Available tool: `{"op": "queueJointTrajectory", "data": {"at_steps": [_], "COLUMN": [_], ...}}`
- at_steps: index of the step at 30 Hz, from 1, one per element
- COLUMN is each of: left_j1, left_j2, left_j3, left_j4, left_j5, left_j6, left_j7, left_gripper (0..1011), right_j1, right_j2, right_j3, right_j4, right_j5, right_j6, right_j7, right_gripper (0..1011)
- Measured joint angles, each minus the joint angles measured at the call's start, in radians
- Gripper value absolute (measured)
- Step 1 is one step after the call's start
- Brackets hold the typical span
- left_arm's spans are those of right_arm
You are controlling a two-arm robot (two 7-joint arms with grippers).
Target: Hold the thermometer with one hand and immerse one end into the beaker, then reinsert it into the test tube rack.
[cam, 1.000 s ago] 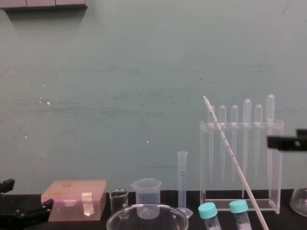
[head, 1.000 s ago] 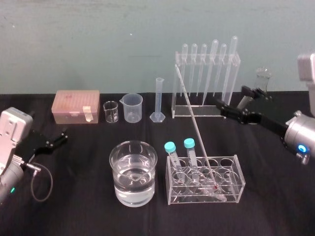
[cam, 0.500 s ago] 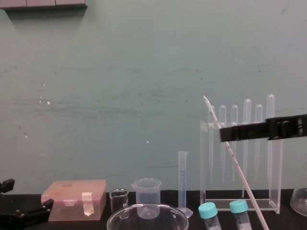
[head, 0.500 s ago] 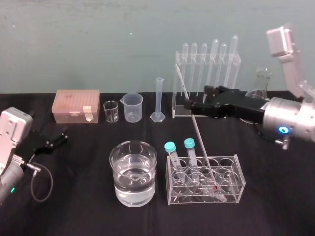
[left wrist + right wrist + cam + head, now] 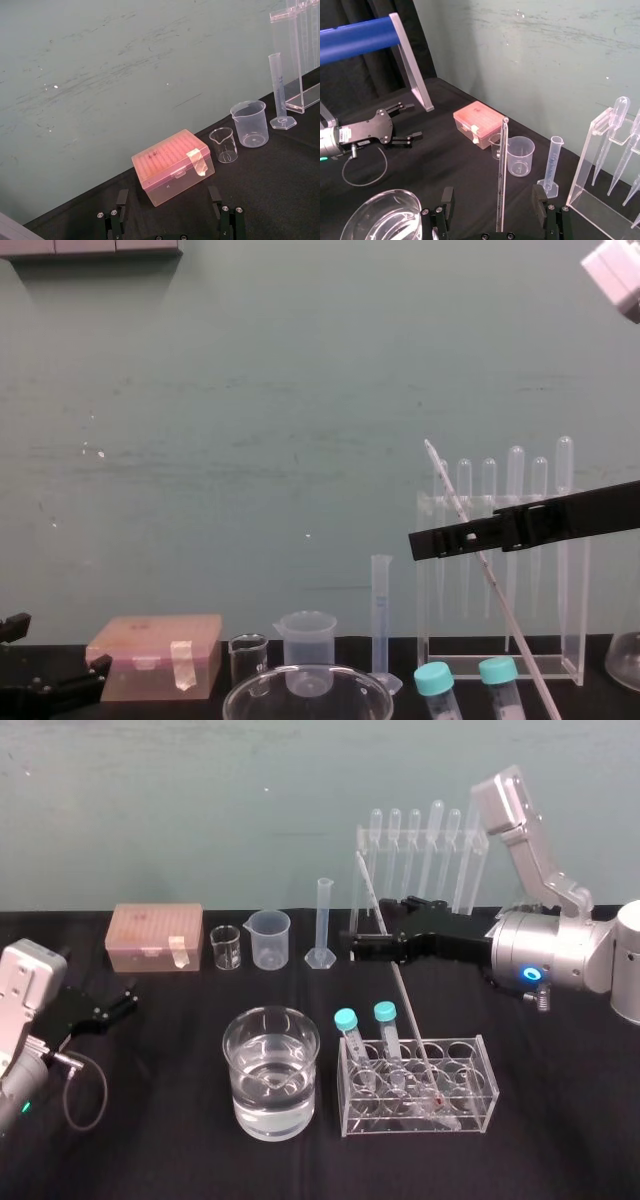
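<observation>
The thermometer (image 5: 400, 990) leans in the low clear test tube rack (image 5: 482, 1082), its red bulb at the rack's floor and its top tilted back and left. My right gripper (image 5: 378, 925) reaches in from the right at about the rod's upper third. It is open, and in the right wrist view the thermometer (image 5: 501, 170) stands between the two fingers without touching either. The wide glass beaker (image 5: 270, 1070), about half full of water, stands left of the rack. My left gripper (image 5: 115, 1003) rests open and empty at the table's left edge.
Two blue-capped tubes (image 5: 365, 1020) stand in the rack. Along the back are a pink box (image 5: 157, 935), a tiny glass beaker (image 5: 225, 947), a plastic spouted beaker (image 5: 270, 938), a measuring cylinder (image 5: 322, 925) and a tall acrylic pipette stand (image 5: 420, 870). A flask (image 5: 625, 660) stands far right.
My right gripper has swung in from the far right, leftwards across the pipette stand, until its open fingers straddle the thermometer. The thermometer and the left arm have not moved.
</observation>
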Motion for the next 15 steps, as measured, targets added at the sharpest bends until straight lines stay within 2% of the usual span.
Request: {"op": "queueJointTrajectory", "data": {"at_steps": [11, 15], "left_j1": [0.000, 0.000], "left_j2": [0.000, 0.000], "left_j3": [0.000, 0.000], "left_j4": [0.000, 0.000], "left_j5": [0.000, 0.000], "left_j6": [0.000, 0.000], "left_j7": [0.000, 0.000], "left_gripper": [1008, 1008], "right_j1": [-0.003, -0.003], "right_j2": [0.000, 0.001], "right_j3": [0.005, 0.006], "right_j4": [-0.002, -0.002], "right_j5": [0.001, 0.002], "right_j6": [0.000, 0.000], "right_j7": [-0.001, -0.002], "right_gripper": [998, 908]}}
